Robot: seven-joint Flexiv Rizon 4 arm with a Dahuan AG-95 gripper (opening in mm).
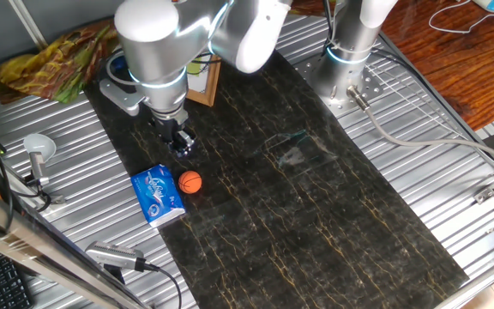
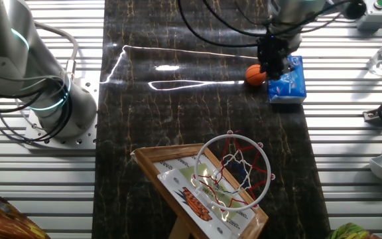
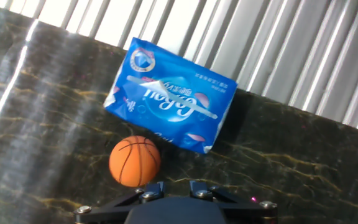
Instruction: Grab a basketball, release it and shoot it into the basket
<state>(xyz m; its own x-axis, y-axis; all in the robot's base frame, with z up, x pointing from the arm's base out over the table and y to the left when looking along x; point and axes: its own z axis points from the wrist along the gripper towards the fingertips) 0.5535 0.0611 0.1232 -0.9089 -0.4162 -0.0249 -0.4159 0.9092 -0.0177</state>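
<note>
The basketball [image 1: 190, 182] is a small orange ball with dark seams. It lies on the dark mat right beside a blue-and-white packet [image 1: 158, 196]. My gripper [image 1: 182, 146] hangs above the mat, just behind the ball and apart from it. In the hand view the ball [image 3: 135, 161] is just ahead of my fingertips [image 3: 151, 188], left of centre; the jaws stand apart with nothing between them. The basket [image 2: 234, 171], a white rim with a red, white and blue net on a wood-framed backboard [image 2: 194, 192], stands at the mat's other end. In the other fixed view the ball [image 2: 255, 74] lies beside my gripper [image 2: 274, 63].
The packet [image 3: 171, 103] lies beyond the ball, touching or nearly touching it. The dark mat [image 1: 316, 215] lies on a ribbed metal table [image 1: 418, 112]. A second arm's base [image 1: 350, 51] stands at the back. A ladle [image 1: 39, 153] and cables lie at the left.
</note>
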